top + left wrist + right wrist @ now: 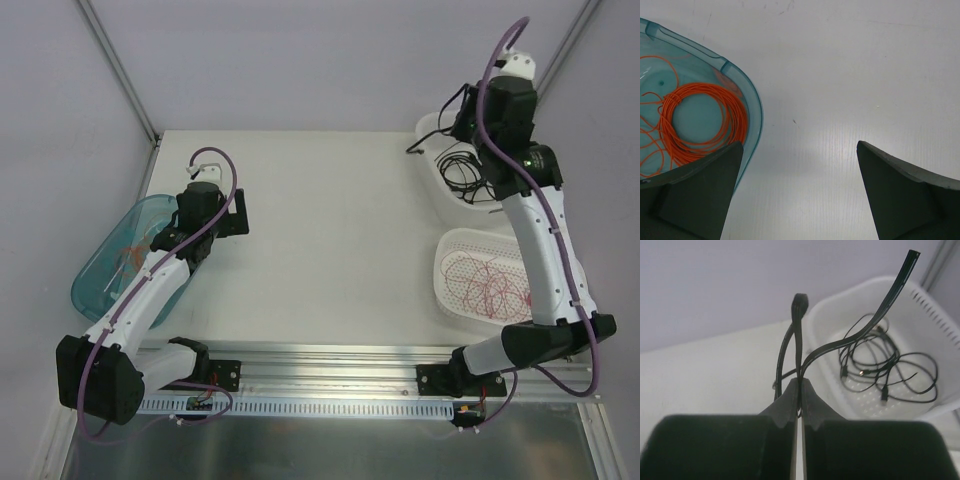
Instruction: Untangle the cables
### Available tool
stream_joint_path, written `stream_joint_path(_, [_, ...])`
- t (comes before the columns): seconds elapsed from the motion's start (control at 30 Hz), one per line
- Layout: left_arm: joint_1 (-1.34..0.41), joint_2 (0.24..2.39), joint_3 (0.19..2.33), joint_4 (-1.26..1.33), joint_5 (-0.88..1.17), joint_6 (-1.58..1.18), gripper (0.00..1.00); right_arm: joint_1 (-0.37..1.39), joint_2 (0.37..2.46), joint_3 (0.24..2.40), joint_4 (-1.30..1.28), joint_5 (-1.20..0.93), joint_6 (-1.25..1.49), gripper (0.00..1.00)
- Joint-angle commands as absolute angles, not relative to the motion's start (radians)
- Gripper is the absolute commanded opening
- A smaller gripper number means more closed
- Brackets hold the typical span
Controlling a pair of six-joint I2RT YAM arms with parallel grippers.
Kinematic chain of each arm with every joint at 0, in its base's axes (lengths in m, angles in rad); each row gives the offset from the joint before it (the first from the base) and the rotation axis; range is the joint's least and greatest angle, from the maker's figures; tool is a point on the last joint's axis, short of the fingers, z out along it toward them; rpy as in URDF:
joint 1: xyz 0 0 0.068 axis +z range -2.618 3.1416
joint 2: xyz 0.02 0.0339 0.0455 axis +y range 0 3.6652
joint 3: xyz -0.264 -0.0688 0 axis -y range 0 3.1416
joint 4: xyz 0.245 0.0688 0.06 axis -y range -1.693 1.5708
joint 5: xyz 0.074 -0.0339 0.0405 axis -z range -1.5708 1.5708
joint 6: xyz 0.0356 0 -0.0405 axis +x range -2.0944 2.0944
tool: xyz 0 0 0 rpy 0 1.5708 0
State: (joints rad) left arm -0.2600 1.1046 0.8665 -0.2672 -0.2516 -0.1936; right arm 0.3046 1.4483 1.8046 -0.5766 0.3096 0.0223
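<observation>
My right jaws are pressed together on a black strand [799,305] of the cables [462,172], holding it up near the far white basket [935,315], where the rest lies tangled. My left jaws are spread over the table [840,75], just beside the teal bin [757,117] holding an orange coil [735,117].

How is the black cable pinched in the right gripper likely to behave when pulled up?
Probably floppy yet springy: the black cable holds an arched loop above the shut right gripper instead of collapsing. Likely light, being thin. It may drag the loose black cables in the white basket if tangled.
</observation>
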Motion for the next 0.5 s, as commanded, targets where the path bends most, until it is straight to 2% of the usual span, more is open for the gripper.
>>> stream_joint_path(0.0, [-0.253, 1.092, 0.873, -0.245, -0.255, -0.195, 0.99, 0.218, 1.446, 1.92, -0.575, 0.302, -0.098, 0.01])
stream_joint_path(0.23, [-0.253, 1.108, 0.871, -0.244, -0.258, -0.192, 0.99, 0.023, 1.552, 2.08, -0.456, 0.189, -0.075, 0.01])
stream_joint_path(0.47, [-0.253, 1.118, 0.874, -0.244, -0.259, -0.187, 0.99, -0.098, 1.629, 2.097, -0.362, 0.129, -0.048, 0.01])
